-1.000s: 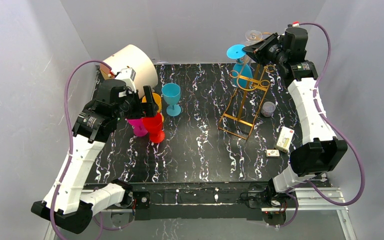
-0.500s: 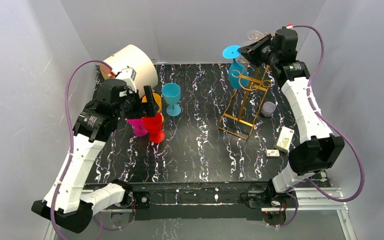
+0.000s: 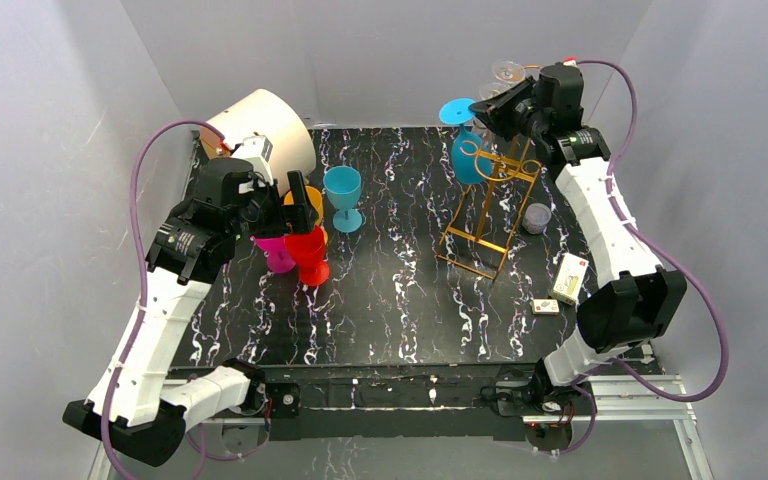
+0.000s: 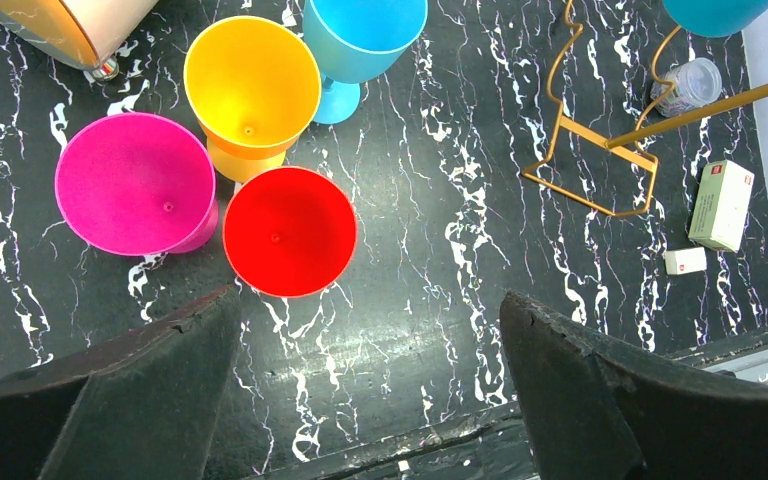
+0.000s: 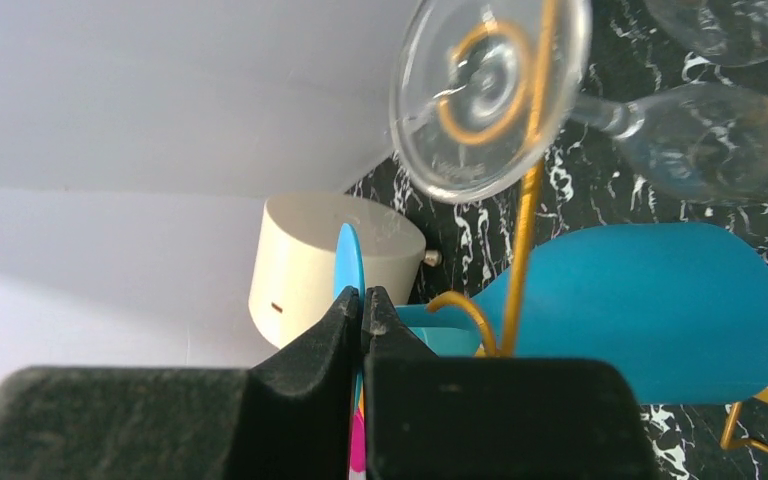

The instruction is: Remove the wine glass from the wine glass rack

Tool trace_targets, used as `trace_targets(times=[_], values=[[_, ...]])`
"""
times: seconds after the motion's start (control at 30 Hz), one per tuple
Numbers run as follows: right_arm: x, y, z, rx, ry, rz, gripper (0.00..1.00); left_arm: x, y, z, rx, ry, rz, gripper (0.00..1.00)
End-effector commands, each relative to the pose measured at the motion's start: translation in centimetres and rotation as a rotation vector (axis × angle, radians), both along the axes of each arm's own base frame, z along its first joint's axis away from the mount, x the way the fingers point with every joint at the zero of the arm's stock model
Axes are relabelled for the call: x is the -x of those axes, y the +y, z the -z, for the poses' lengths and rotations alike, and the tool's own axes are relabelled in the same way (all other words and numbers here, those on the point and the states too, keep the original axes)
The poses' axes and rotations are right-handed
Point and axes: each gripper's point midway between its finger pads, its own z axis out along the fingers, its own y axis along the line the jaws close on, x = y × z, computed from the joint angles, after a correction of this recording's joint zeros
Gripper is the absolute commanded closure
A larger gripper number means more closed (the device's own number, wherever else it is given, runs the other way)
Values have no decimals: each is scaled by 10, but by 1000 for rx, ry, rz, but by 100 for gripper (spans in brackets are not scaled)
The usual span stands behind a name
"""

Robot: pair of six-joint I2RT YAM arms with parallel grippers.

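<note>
Over the last second the right gripper (image 3: 482, 106) had drawn away from the top of the wine glass rack (image 3: 487, 215), toward the left arm's side, carrying the blue wine glass (image 3: 466, 156) with it. Its fingers were pinched nearly shut on the thin edge of the glass's round foot, with the bowl hanging below and beside them. In the right wrist view a gold curl of the rack still sat against the stem just beside the fingertips. So the glass was probably sliding out along its hook rather than free, and the task was under way but not done. A clear wine glass (image 5: 490, 88) hung on the rack just above the gripper and looked easy to knock.

The left gripper (image 4: 370, 305) had not moved. It hung with its fingers spread wide and held nothing. Beneath it stood a pink glass (image 4: 135, 182), an orange glass (image 4: 252, 85), a red glass (image 4: 290, 232) and a second blue glass (image 4: 360, 40).

The table (image 3: 400, 300) had a black top veined with white. Well below the right gripper lay a small jar (image 3: 536, 217) and two small boxes (image 3: 569, 277). A cream cylinder (image 3: 265, 125) lay at the far corner beyond the left gripper. Plain grey-white walls closed in the table on three sides.
</note>
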Motion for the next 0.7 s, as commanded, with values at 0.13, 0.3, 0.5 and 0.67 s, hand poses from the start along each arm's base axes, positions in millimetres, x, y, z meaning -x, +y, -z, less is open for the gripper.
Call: trace_targets(times=[0.13, 0.3, 0.5, 0.67], values=[[31, 43, -58, 52, -203, -239, 99, -1, -4, -14, 33, -30, 13, 2], [57, 70, -72, 79, -283, -442, 99, -3, -7, -16, 53, -37, 13, 2], [97, 105, -75, 100, -350, -684, 99, 0, -19, -23, 121, -45, 50, 2], [136, 132, -72, 146, -404, -842, 99, 3, -31, -37, 200, -73, 89, 2]])
